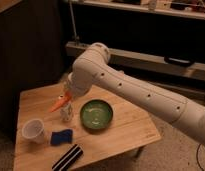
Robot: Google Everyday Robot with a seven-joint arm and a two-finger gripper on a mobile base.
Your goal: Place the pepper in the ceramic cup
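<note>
The ceramic cup (pixel 33 131) stands upright near the front-left corner of the bench (pixel 131 136), mouth up. It lies down-left of the gripper (pixel 67 97) as seen in the view. Farther back, the gripper (mostly hidden behind the wrist) appears pinched on the pepper (pixel 60 104). The pepper is a slender orange taper held above the bench, its point slanting down-left toward the cup.

White arm (pixel 146 95), thick rounded segments, dark dots along side; jaws at left tip.
</note>
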